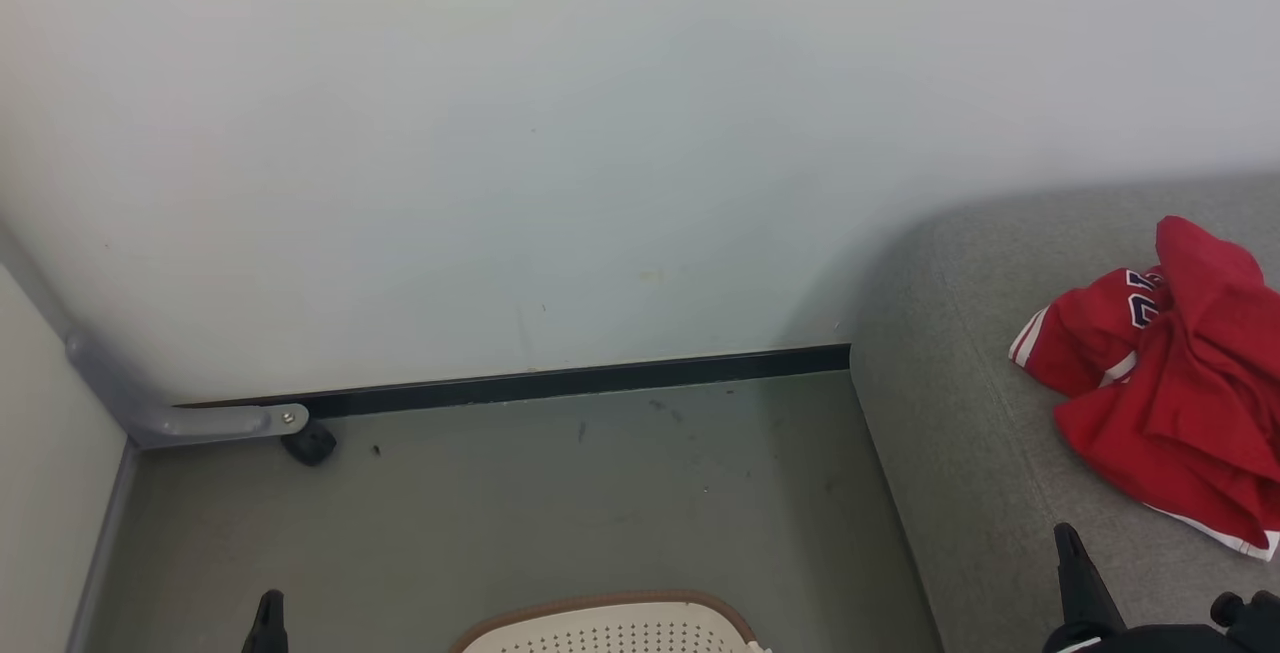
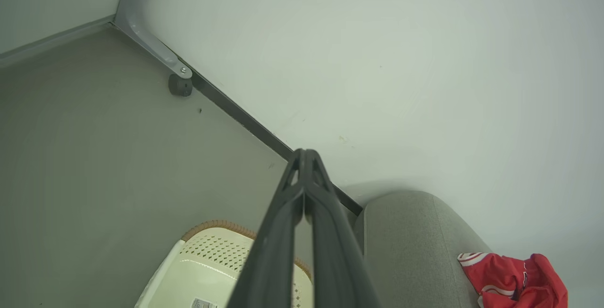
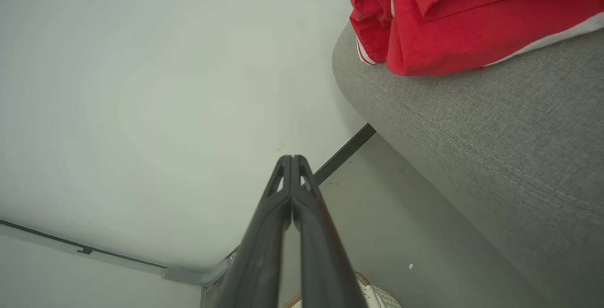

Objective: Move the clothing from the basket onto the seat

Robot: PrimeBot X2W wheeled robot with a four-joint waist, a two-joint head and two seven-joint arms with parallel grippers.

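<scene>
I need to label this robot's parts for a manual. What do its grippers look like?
The left gripper and the right gripper look alike: two long, matte, dark grey fingers tapering to a slim tip, with small triangular cut-outs just below it. In the head view the right one's base is black with a rounded knob. I see no markings.

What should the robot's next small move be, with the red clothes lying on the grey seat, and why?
Probably tilt the head down to check the basket. The clothing already lies on the seat, the left claw and right claw are shut and empty, and the part of the basket in view looks bare.
</scene>
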